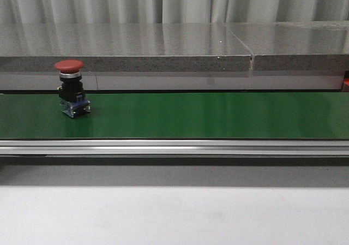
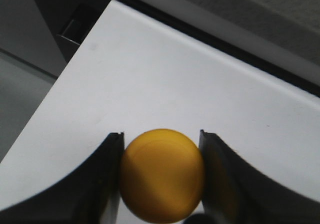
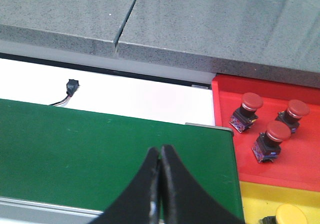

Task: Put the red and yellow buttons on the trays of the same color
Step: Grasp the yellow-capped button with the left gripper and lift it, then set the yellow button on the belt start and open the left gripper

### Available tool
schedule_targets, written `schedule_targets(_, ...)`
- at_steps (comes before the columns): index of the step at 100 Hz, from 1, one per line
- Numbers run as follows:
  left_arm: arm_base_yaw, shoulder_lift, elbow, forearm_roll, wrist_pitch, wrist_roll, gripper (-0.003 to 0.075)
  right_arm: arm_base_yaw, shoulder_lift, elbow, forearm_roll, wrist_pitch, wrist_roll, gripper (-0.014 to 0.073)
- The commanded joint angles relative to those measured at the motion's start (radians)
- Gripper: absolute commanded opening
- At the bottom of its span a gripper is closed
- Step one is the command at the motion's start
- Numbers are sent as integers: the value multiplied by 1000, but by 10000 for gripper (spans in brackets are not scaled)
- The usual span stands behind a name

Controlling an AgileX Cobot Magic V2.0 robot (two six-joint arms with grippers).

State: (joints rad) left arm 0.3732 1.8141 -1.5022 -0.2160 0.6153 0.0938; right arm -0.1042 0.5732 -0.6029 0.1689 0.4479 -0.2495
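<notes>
Yellow button (image 2: 161,174) clamped between left gripper (image 2: 161,176) fingers over white surface (image 2: 175,84), so step = carry to yellow tray (image 3: 260,199). Red button (image 1: 71,88) upright on green belt (image 1: 218,114), left end. Right gripper (image 3: 160,184) closed, empty; opens next, I'd guess

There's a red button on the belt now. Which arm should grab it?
Probably the right. The left gripper is shut on a yellow button, so it is busy. The right gripper is shut on nothing, hanging over the green belt beside the red tray. The red button stands at the belt's left end.
</notes>
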Motion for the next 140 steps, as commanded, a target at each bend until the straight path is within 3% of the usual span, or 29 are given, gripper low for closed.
schedule_targets(1,-32,-122,-16,-22,-6,2,-19,2,-1,-27,2,-68,-7,-68)
schedule_targets(53,-213,-392,263,-20,16,26,-19,2,-1,-27,2,-68,-7,-68)
schedule_targets(82,-247,-393,360,-16,-23,26,-19,2,-1,-27,2,-68,-7,-68)
schedule_targets(140,-252,-262,361,-15,-27,26,-19,2,-1,-27,2,-68,-7,-68)
